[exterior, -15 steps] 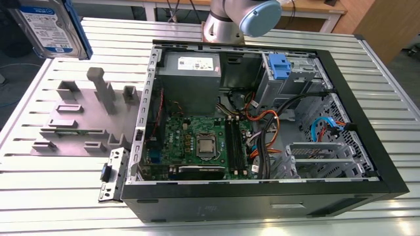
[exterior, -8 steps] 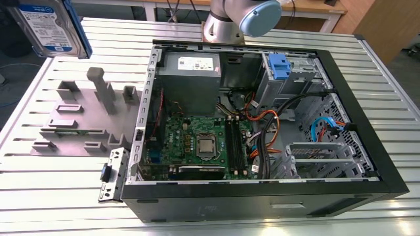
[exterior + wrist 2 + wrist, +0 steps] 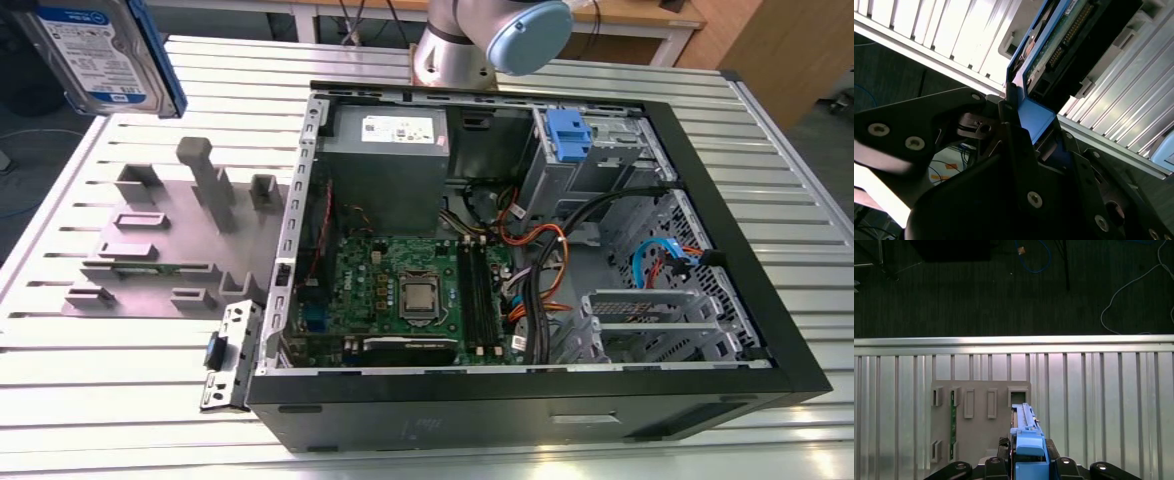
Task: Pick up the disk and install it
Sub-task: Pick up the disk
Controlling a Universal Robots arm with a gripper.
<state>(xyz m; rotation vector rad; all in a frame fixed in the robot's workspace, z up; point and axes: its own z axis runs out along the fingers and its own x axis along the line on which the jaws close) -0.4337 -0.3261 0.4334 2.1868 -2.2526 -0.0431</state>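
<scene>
**Disk in my grip, clear of the desk**

I held the disk (image 3: 96,45) aloft, my gripper (image 3: 1033,125) clamped on its blue carrier rail. The exterior view showed its white-and-blue label, print too small to read, well apart from the open computer case (image 3: 534,405). The first wrist view showed it edge-on above the grey fixture plate (image 3: 979,422) on the desk (image 3: 1104,400). The second wrist view showed its green circuit board.

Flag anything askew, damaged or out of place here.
Nothing stands out. The gripper holds the disk over the grey fixture; the case lies open, its cables inside, nothing spilled.
</scene>
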